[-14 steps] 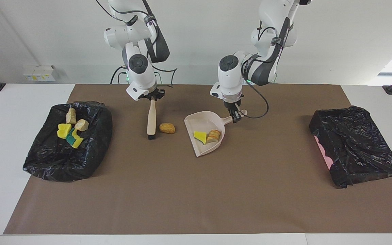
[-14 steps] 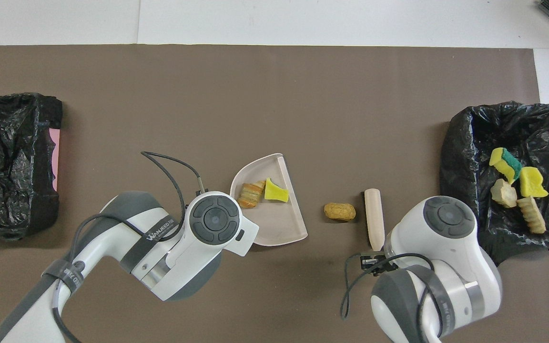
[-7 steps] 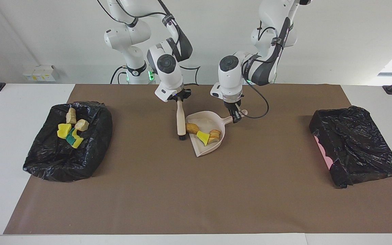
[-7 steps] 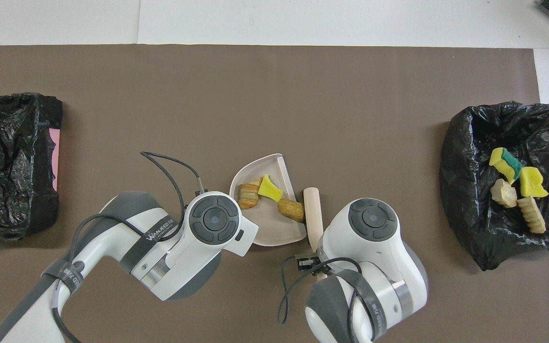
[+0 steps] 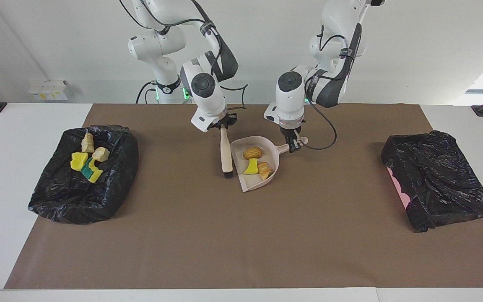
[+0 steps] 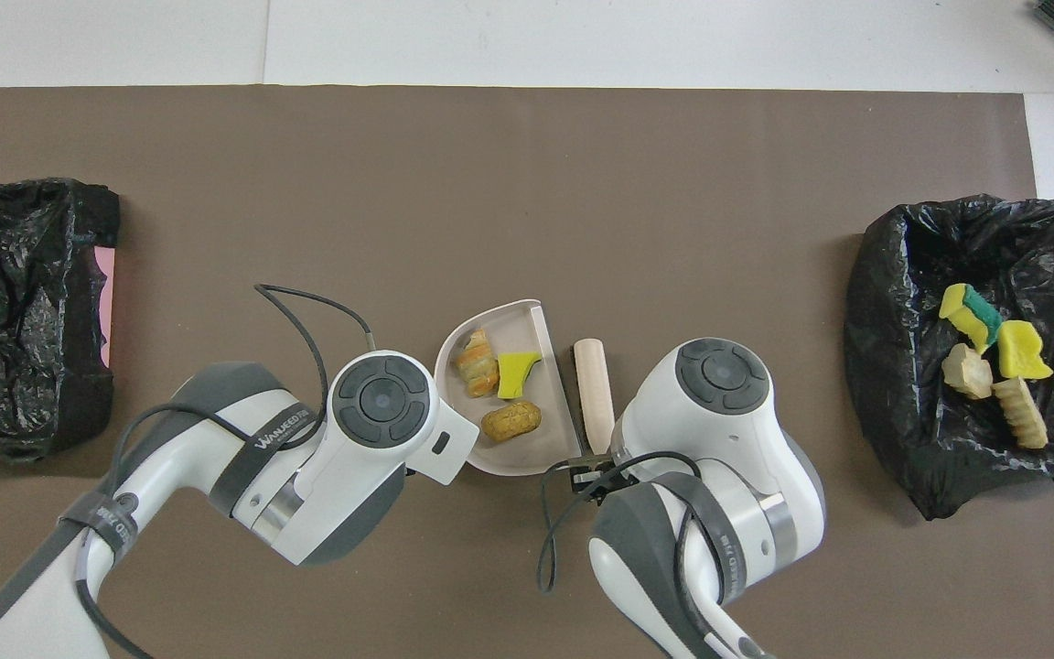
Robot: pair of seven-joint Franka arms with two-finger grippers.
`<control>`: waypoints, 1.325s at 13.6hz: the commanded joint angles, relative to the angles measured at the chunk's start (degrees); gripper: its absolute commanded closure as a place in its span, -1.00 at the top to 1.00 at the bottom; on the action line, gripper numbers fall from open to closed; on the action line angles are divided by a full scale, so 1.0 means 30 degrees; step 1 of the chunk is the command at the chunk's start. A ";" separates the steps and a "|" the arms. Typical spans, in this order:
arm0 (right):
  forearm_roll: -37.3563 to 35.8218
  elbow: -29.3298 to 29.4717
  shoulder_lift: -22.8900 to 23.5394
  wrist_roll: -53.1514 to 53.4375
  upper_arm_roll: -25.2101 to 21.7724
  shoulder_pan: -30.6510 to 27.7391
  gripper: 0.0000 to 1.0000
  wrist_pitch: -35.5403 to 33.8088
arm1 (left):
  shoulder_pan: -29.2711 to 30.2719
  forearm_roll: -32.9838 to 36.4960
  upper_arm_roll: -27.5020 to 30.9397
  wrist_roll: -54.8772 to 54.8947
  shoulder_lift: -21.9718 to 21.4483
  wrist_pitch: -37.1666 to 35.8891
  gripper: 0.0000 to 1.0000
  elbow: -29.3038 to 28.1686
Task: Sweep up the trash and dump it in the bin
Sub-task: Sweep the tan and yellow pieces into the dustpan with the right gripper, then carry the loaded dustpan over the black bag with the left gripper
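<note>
Right tool (image 5: 224, 126) clenched on the brush (image 5: 225, 154) handle, bristles down on the table just beside the dustpan (image 5: 241, 147) mouth. Left tool (image 5: 294, 145) clenched on the dustpan handle. Both sit at the robots' edge of the mat, mid-table.

Trash: we count three scraps in the pan, a brown lump (image 5: 252, 153), a yellow sponge bit (image 5: 250, 167) and a striped piece (image 5: 264, 170). Nothing loose shows on the mat.

Farther out, toward the right arm's end, the open bin (image 5: 122, 167) holds four scraps (image 5: 89, 161). A second black bag (image 5: 438, 180) lies at the left arm's end, with no scraps showing on it.

We judge sweeping done; what is left is carrying the pan to a bin and tipping it.
</note>
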 commanded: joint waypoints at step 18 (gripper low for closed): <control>-0.0087 0.0578 0.1503 0.8791 0.0327 0.7408 -1.00 0.3218 | 0.0211 -0.3968 1.3485 1.6909 -0.3393 -0.2285 -1.00 0.3392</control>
